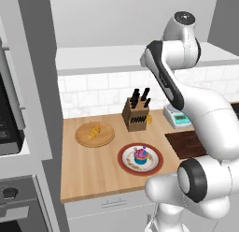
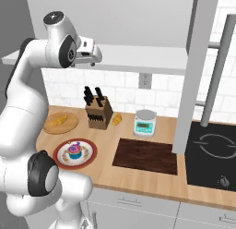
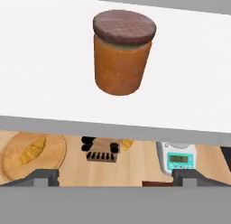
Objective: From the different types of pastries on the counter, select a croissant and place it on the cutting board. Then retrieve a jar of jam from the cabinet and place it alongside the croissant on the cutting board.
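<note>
One jar of jam point(image 3: 122, 51) upright on cabinet shelf point(image 3: 40, 69), ahead of spread, empty pincer point(image 3: 117, 178).

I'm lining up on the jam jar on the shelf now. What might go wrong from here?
1. The round cutting board has a croissant on it, and another lies by the knife block, so the jam is the right next step.
2. The jar stands free on the shelf; with the claw open and short of it, a push could tip it.
3. The scale and knife block sit below, where a dropped jar might land.
</note>
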